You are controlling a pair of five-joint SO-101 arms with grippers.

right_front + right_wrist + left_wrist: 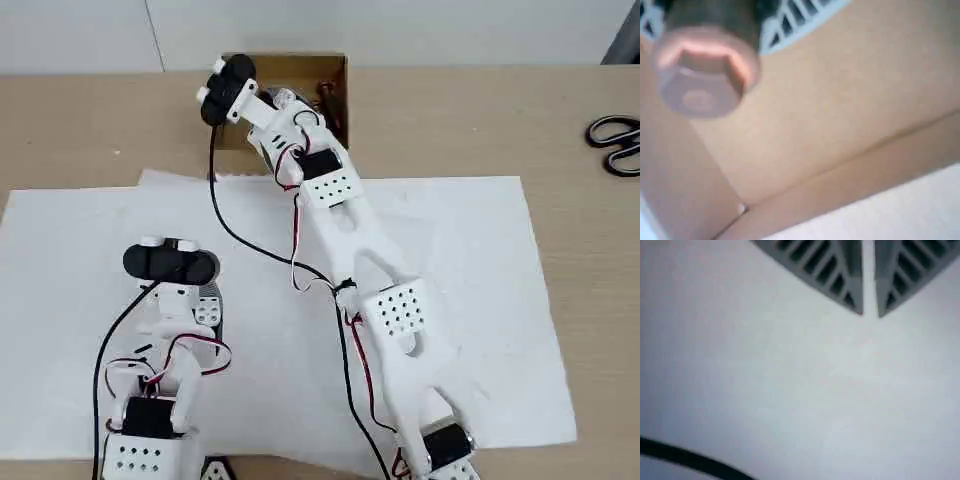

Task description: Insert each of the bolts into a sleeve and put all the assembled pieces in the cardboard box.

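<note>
With your right jaws clamped on the sleeved bolt (702,75) inside the cardboard box (850,100) and your left jaws nearly closed, empty, above the paper (790,390), releasing from this height may jar it apart.

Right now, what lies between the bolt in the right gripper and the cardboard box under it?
Nothing. The right wrist view shows the bolt above the bare inside of the cardboard box; the stretch is empty.

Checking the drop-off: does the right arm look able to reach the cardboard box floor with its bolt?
Likely yes: the right tool holds the bolt over the open cardboard box, with bare floor below and nothing between.
</note>
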